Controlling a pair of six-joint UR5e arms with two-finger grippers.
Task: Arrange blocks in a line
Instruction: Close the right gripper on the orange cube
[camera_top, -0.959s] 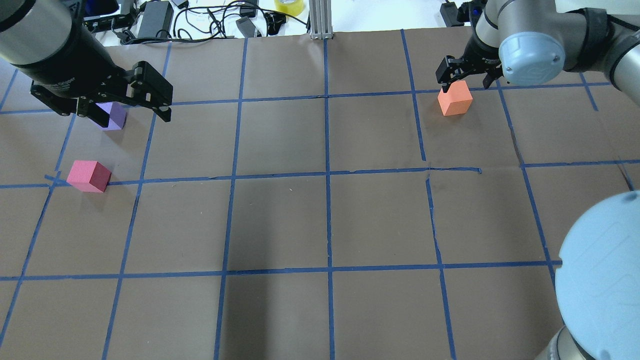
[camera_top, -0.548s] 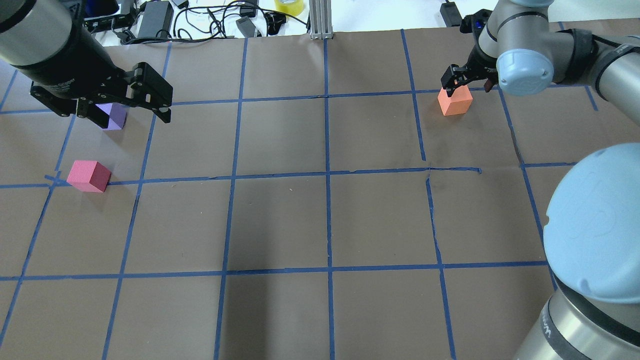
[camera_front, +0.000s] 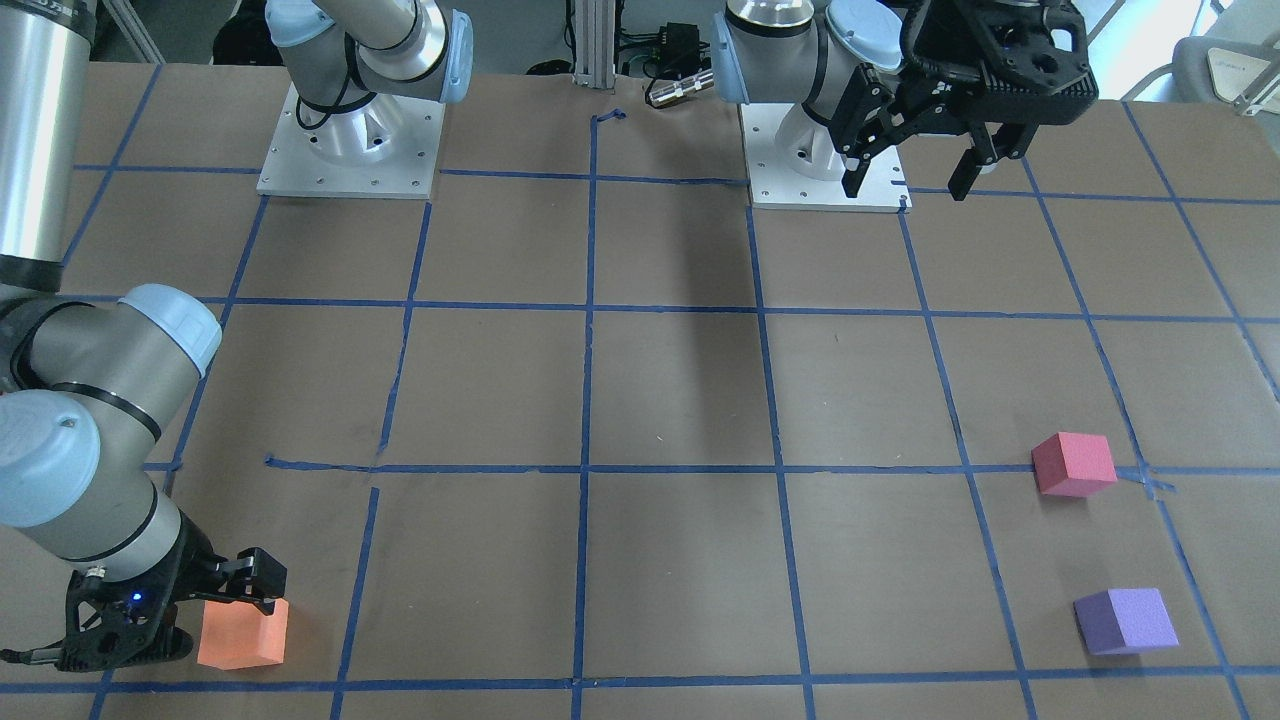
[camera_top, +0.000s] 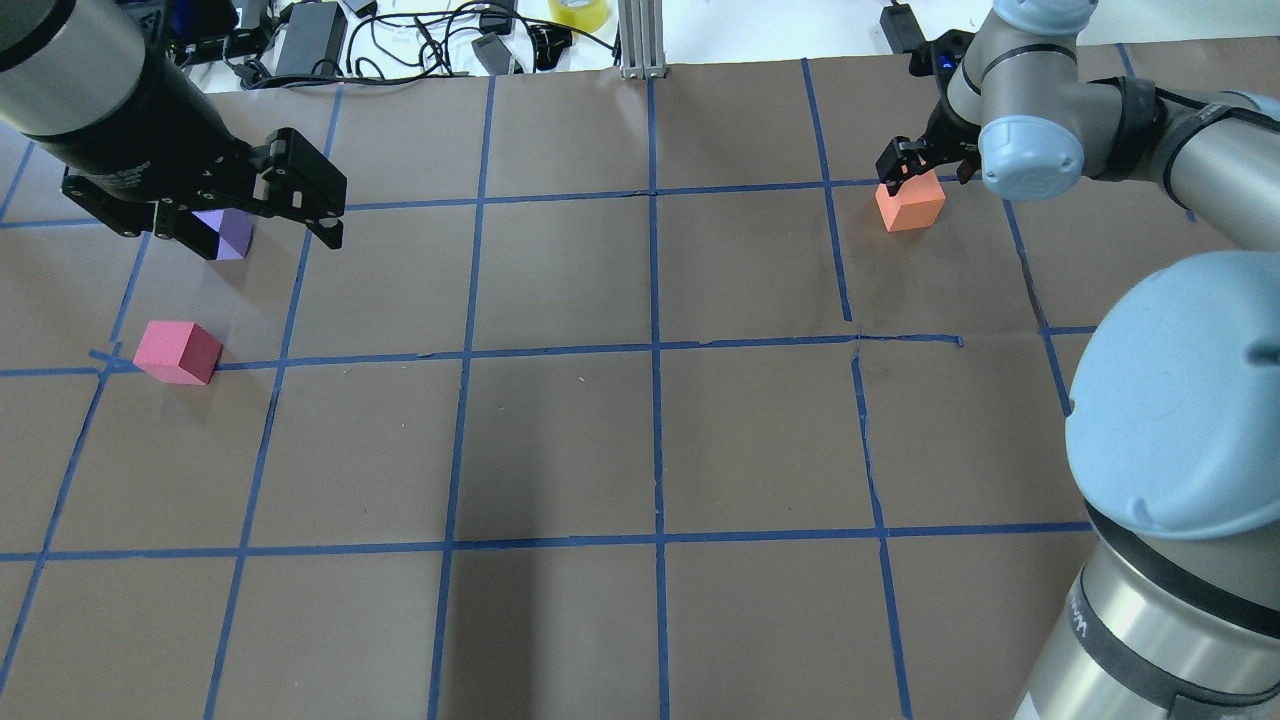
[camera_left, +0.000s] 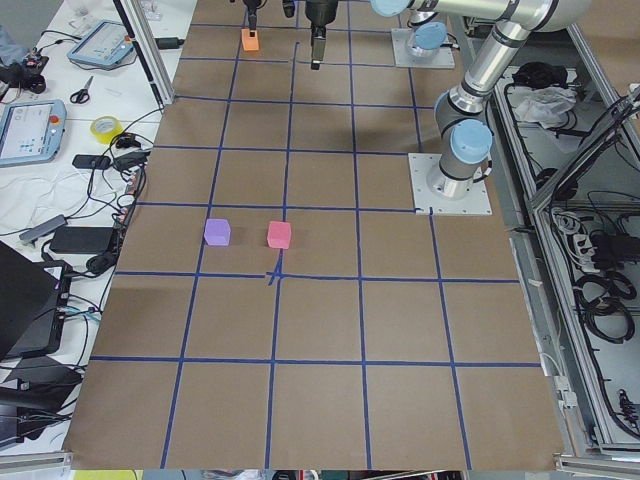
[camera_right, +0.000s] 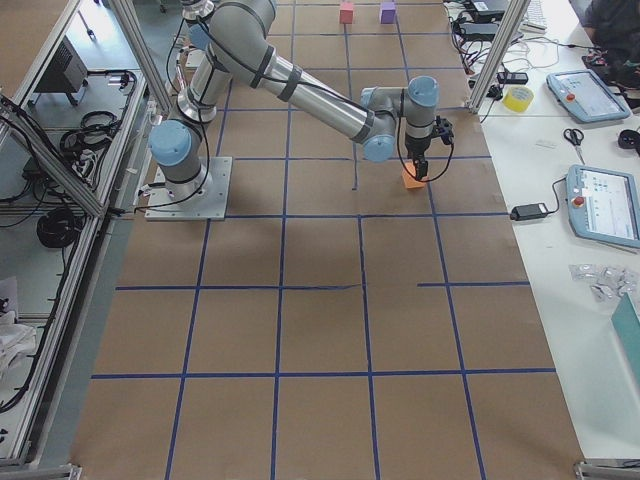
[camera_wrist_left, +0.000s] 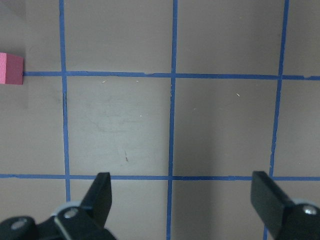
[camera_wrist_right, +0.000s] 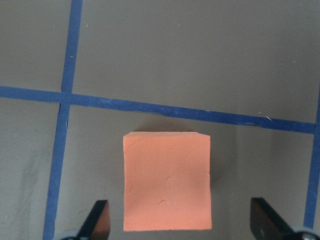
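Landmark: the small orange foam cube (camera_wrist_right: 167, 180), resting flat on the brown paper-covered surface (camera_top: 560, 440), which is marked into squares by blue tape lines (camera_top: 655, 350).

(a) My right tool (camera_top: 928, 172) is directly over the orange cube. It is released, with its jaws spread wider than the cube. In the right wrist view, its two dark fingertips (camera_wrist_right: 100, 220) flank the cube's near end, one on each side. A strip of bare surface shows between each fingertip and the cube, so nothing is grasped. One tape line runs just beyond the cube's far face, close to it but not touching.

(b) My left tool (camera_front: 912, 182) is well apart from the orange cube, toward the opposite end of the surface. It is also released, jaws wide apart, and hangs above the surface. The left wrist view shows only taped squares between its fingers.

(c) The small purple foam cube (camera_front: 1125, 620) lies well apart from the orange cube, across the width of the surface, at about the same depth from my base. In the overhead view my left tool hides part of it.

(d) The small pinkish-red foam cube (camera_front: 1073, 464) is equally far from the orange cube. It lies near the purple one but apart from it, on the side closer to my base, touching a tape line.
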